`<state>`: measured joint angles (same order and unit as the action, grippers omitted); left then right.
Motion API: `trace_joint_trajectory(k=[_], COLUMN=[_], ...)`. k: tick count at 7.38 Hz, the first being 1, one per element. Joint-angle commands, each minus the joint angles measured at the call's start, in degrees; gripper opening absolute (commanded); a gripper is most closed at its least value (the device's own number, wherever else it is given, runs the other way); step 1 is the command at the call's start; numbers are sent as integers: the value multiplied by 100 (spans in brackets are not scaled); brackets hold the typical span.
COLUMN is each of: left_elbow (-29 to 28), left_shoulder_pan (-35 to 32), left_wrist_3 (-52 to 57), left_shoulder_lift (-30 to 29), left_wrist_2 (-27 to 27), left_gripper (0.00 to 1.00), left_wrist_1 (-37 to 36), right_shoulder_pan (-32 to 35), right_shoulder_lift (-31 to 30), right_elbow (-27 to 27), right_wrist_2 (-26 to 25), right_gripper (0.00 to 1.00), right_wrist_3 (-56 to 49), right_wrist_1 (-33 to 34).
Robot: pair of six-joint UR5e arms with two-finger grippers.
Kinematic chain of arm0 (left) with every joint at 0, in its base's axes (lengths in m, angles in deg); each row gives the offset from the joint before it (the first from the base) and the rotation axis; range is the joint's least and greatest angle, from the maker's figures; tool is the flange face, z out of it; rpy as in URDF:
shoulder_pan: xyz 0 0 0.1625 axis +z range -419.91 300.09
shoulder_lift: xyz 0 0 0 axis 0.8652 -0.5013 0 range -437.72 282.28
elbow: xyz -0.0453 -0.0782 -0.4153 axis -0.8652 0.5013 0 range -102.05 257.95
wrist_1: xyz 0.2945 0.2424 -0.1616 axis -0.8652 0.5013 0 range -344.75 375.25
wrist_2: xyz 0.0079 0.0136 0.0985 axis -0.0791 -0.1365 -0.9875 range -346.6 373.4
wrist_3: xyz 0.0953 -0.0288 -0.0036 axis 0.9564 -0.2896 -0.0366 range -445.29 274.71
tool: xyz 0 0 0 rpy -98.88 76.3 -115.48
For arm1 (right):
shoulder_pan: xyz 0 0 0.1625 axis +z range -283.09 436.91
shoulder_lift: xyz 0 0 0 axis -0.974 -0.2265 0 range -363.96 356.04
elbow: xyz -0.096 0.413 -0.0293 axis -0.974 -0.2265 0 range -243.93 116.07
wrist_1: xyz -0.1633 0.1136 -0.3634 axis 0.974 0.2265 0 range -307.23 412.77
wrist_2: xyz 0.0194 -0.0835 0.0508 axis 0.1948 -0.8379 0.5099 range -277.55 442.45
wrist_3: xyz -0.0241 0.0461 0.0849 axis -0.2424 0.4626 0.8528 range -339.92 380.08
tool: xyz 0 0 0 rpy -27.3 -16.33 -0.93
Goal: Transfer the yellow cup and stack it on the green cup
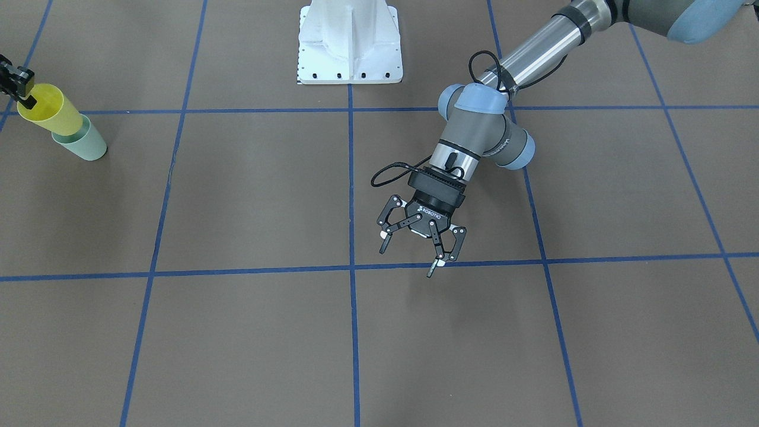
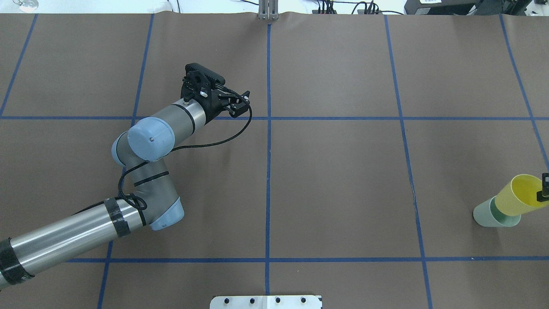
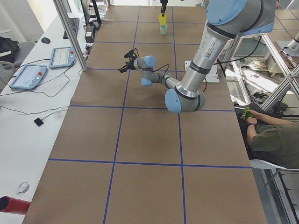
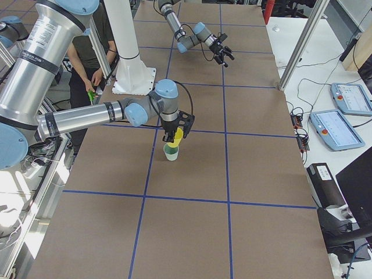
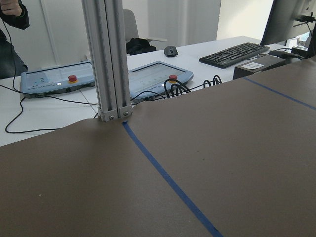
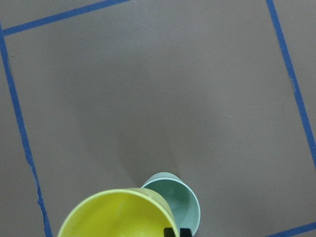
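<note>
- The tabletop (image 2: 343, 193) is brown paper crossed by blue tape lines. Both cups are at its far right edge in the overhead view, which is the upper left corner in the front-facing view.
- The left tool (image 1: 409, 256) hangs over the middle of the tabletop with its fingers spread wide and nothing between them. It is well apart from the cups and appears to have no part in this step.
- The right tool (image 1: 24, 95) is clamped on the rim of the yellow cup (image 1: 50, 110), with one finger inside the mouth and one outside.
- The yellow cup is tilted, with its base at the mouth of the green cup (image 1: 83, 142), which stands upright on the tabletop.
- Step in hand, as I judge it: seating the yellow cup into the green one. The transfer looks done and the stacking is under way.
- The next move calls for righting the yellow cup so its axis lines up with the green cup. It then needs lowering until it nests, and only after that should the grip open. Pushing down while it is tilted could tip the green cup.
- Hard to make out:
  - The right tool is cut off at the frame edge in both top-down views.
  - The right wrist view shows only a fingertip at its bottom edge.
  - I cannot tell how deep the yellow base sits inside the green cup.
</note>
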<state>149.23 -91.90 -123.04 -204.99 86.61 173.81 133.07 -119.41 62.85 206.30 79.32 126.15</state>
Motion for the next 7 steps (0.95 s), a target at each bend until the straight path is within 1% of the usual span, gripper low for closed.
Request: trace_joint_trajectory(k=[1, 7], left_elbow=[0, 0], left_shoulder_pan=[0, 8], left_wrist_3=[-5, -5], left_shoulder_lift=[0, -9], left_wrist_2=[1, 1], left_gripper=[100, 100], left_wrist_1=[0, 0], right_shoulder_pan=[-122, -132], right_shoulder_lift=[5, 58], right_elbow=[-101, -250], right_wrist_2=[7, 16], right_gripper=[0, 0], right_wrist_3=[17, -44], right_wrist_1=[-9, -18])
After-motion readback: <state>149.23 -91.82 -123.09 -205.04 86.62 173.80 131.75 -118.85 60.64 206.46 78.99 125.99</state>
